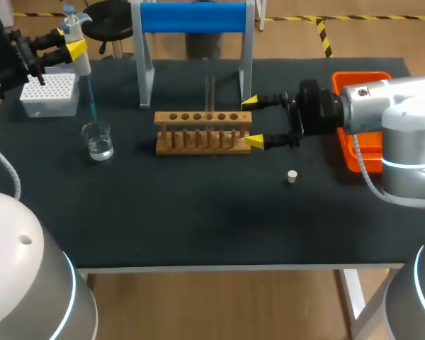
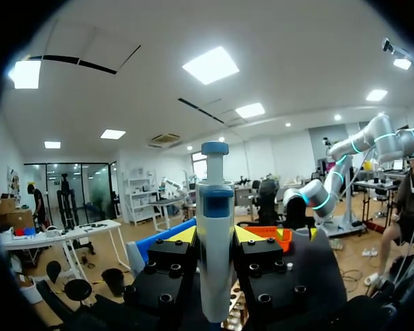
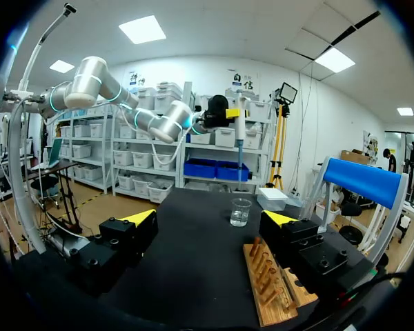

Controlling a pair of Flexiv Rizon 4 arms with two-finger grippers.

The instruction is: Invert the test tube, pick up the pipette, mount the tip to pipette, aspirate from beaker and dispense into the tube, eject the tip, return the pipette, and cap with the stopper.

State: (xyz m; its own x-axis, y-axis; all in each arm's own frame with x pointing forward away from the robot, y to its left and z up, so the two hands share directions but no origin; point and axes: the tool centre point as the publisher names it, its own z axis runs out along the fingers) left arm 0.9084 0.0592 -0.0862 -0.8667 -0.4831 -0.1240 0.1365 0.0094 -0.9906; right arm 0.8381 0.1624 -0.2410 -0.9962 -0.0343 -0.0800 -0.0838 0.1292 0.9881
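L: left gripper (image 1: 74, 48) pinching pipette (image 1: 81, 65), poising tip (image 1: 91, 99) over beaker (image 1: 98, 140) for aspirating | R: right gripper (image 1: 253, 122) spread, held above test-tube rack (image 1: 202, 131) end, likely going for the tube

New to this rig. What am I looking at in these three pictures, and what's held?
Two robot arms at a table. The head view looks down from behind; the other two are wrist cameras. On the table: a wooden rack with one test tube, a beaker, a tip box, a stopper, an orange bin. The left pincer is shut on a pipette above the beaker. The right pincer is open, its fingers above the rack's end.
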